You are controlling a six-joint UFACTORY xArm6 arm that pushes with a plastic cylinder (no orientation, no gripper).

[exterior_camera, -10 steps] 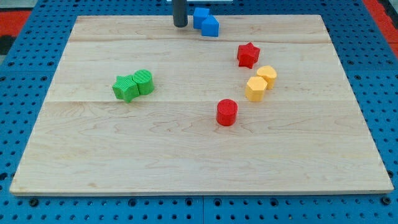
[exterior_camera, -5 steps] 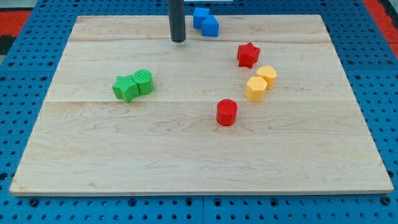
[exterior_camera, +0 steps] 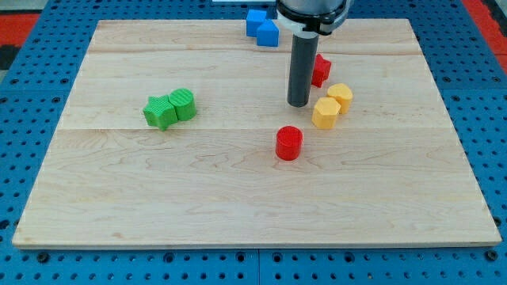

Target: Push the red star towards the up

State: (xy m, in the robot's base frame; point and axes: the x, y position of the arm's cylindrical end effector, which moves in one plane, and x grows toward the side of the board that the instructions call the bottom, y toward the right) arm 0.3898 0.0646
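Note:
The red star (exterior_camera: 321, 70) sits right of the board's centre, in the upper half, partly hidden behind the dark rod. My tip (exterior_camera: 298, 104) rests on the board just below and to the left of the star, close to it. The tip is left of the yellow blocks and above the red cylinder (exterior_camera: 289, 143).
Two yellow blocks (exterior_camera: 325, 112) (exterior_camera: 341, 96) lie touching just below the star. Two blue blocks (exterior_camera: 262, 28) sit at the view's top. A green star (exterior_camera: 160, 112) and green cylinder (exterior_camera: 182, 104) touch on the left. The wooden board (exterior_camera: 238, 198) lies on a blue pegboard.
The rod has moved from the view's top, left of the blue blocks, down and to the right to a spot beside the red star. No block has moved.

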